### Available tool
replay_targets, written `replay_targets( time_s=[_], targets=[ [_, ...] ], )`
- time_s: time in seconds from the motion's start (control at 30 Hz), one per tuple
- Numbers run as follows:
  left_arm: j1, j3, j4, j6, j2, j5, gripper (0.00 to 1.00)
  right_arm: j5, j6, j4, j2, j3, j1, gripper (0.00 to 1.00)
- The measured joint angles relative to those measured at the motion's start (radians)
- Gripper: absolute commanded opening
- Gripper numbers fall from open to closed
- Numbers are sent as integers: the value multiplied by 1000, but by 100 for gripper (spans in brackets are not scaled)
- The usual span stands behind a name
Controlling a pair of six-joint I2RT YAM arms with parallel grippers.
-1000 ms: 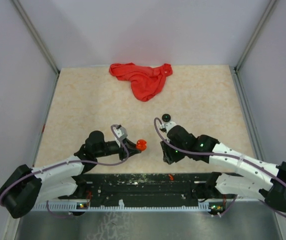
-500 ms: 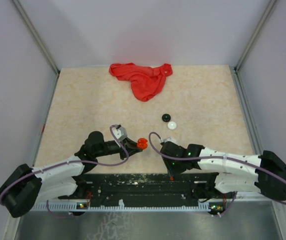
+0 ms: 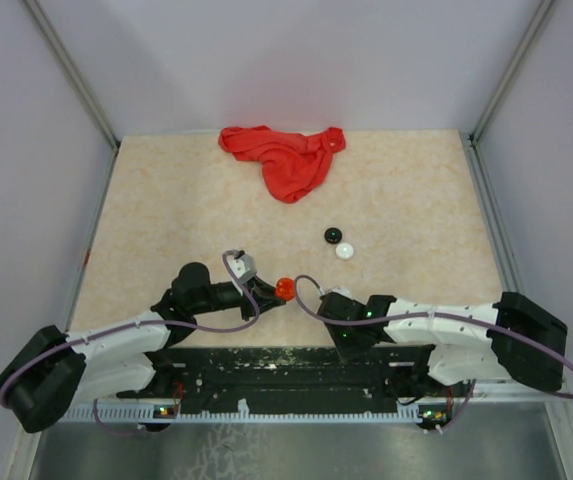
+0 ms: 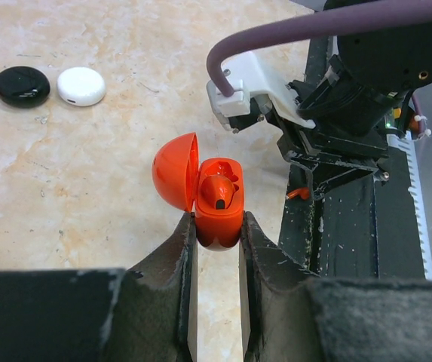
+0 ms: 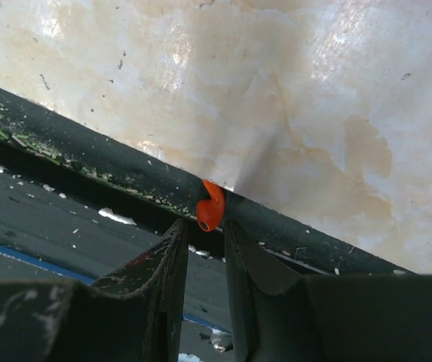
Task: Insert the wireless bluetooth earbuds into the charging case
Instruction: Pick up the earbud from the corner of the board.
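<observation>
Right wrist view: the red earbud (image 5: 211,205) sits at the worktop (image 5: 314,113) edge, right at the tips of your slightly spread right hand (image 5: 203,228); your left hand (image 4: 216,240) pinches the red case (image 4: 219,225)

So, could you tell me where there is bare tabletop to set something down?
The widest bare stretch of beige marbled tabletop lies left, between the crumpled red cloth and the left tool. Another lies right of the round black case and round white case. Crowded: the near middle, around the open orange case and the right tool.
</observation>
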Motion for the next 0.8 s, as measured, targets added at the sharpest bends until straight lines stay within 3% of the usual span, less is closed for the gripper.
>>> replay_targets(
  time_s=[0.2, 0.53, 0.8],
  targets=[
    [0, 2, -16, 4, 0, -1, 1, 1, 1, 22, 33, -1, 6, 25],
    [-3, 2, -41, 19, -2, -7, 1, 6, 0, 40, 56, 0, 10, 11],
    [-4, 2, -69, 40, -53, -45, 1, 13, -19, -42, 14, 56, 11, 8]
  ],
)
